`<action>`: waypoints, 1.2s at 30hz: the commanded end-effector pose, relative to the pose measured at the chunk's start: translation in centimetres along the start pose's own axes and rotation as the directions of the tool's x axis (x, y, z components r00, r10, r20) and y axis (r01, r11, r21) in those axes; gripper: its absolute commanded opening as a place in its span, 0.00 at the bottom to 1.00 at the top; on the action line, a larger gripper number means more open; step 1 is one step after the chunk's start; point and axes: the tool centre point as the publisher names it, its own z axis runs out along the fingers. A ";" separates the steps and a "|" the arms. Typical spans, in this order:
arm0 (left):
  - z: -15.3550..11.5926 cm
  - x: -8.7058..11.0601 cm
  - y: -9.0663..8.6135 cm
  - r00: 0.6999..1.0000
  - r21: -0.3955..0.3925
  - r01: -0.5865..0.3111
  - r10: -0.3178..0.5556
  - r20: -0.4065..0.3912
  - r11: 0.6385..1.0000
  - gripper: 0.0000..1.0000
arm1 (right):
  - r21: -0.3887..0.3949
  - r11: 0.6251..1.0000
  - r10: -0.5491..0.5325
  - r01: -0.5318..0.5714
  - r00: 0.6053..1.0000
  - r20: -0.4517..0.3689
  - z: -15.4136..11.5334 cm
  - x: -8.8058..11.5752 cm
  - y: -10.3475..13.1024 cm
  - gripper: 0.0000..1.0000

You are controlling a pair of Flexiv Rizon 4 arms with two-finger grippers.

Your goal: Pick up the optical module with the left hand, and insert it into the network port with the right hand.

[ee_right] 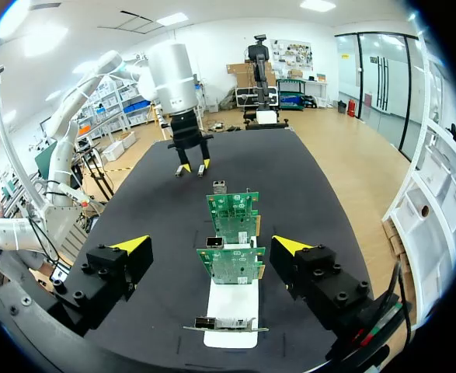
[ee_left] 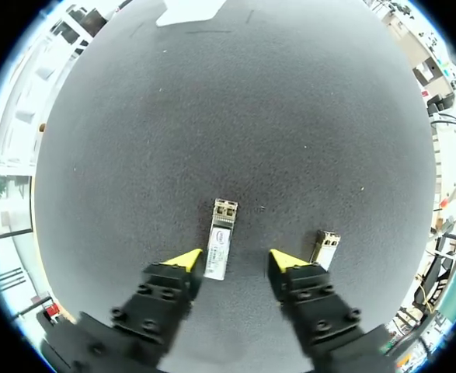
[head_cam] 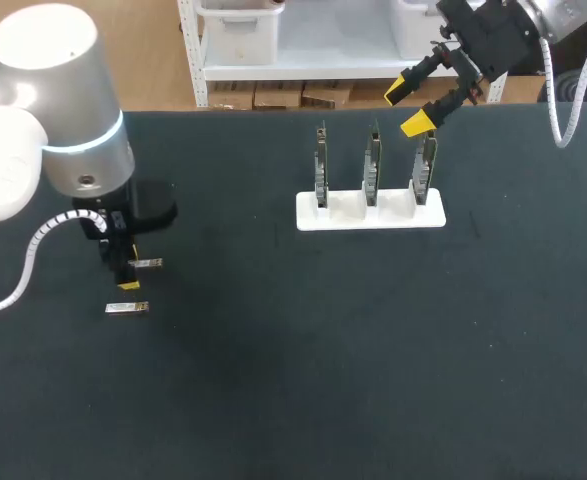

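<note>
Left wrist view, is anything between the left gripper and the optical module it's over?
Nothing visible does. The optical module lies on the table between the open fingers of the left gripper; a second module lies outside them.

two optical modules (head_cam: 148, 263) (head_cam: 127, 307), three network cards (head_cam: 321, 168) (head_cam: 372, 165) (head_cam: 426, 165)

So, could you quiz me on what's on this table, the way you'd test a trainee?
1. True or false: the left hand is shut on the optical module between its fingers.
2. How many green boards stand in the white holder? A two, B three, C five.
3. Fill in: ___ optical modules lie on the table near the left hand.

Key: 1 false, the hand is open and straddles the module. 2 B. 3 two, the second module lies beside the hand.
</note>
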 end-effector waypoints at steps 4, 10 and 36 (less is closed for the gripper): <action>0.1 0.0 0.3 1.000 0.007 0.006 -0.006 -0.005 1.000 0.27 | 0.002 1.000 0.000 0.000 1.000 0.000 0.0 0.0 0.1 1.00; 0.0 0.1 0.3 1.000 -0.007 -0.001 0.001 0.005 1.000 0.00 | 0.002 1.000 0.000 0.000 1.000 0.000 0.0 0.0 0.1 1.00; -12.8 -4.5 2.1 0.834 -0.018 -0.012 0.020 0.552 1.000 0.00 | 0.002 1.000 0.000 0.000 1.000 0.000 0.0 0.0 0.1 1.00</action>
